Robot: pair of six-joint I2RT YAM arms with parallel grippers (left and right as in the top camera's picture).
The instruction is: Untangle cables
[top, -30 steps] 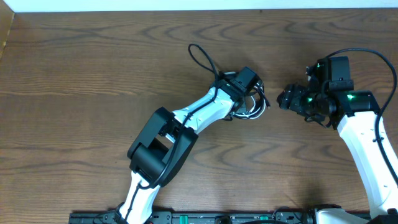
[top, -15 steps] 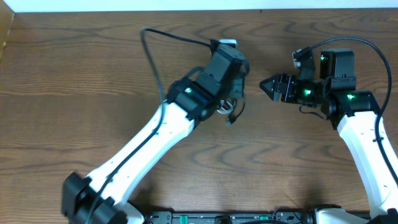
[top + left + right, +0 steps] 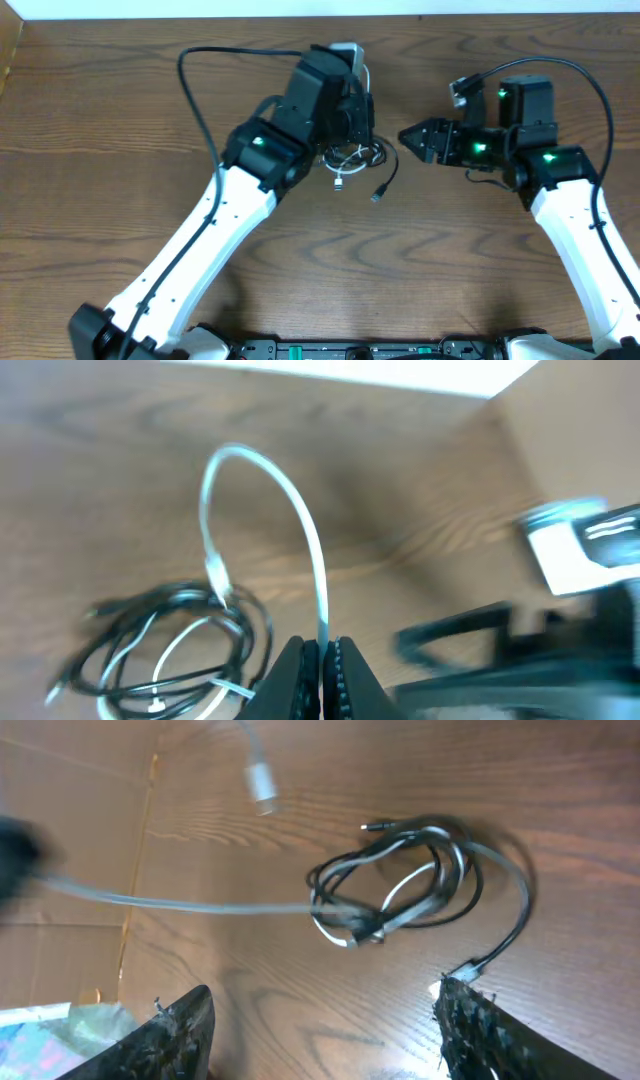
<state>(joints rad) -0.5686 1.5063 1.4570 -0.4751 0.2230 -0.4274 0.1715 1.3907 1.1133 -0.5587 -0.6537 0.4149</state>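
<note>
The cables (image 3: 352, 156) lie as a small tangle of black and white loops on the table between my grippers. My left gripper (image 3: 355, 124) hovers high over it, shut on the white cable (image 3: 300, 525), which arcs up from the tangle (image 3: 170, 650) into the fingers (image 3: 322, 665). A black plug end (image 3: 378, 195) trails to the lower right and a white plug (image 3: 340, 182) hangs below. My right gripper (image 3: 408, 138) is open and empty just right of the tangle. In the right wrist view the tangle (image 3: 400, 885) lies ahead of the spread gripper (image 3: 325, 1020), with the white cable (image 3: 180, 902) pulled taut to the left.
The wooden table (image 3: 120, 120) ends at a white back edge (image 3: 200, 8). The thick black robot wire (image 3: 200, 75) loops out left of my left arm. My right arm's wire (image 3: 590, 85) arches over its wrist.
My left arm has risen with the white cable pinched, drawing it out of the tangle. My right gripper has moved left toward the tangle.
</note>
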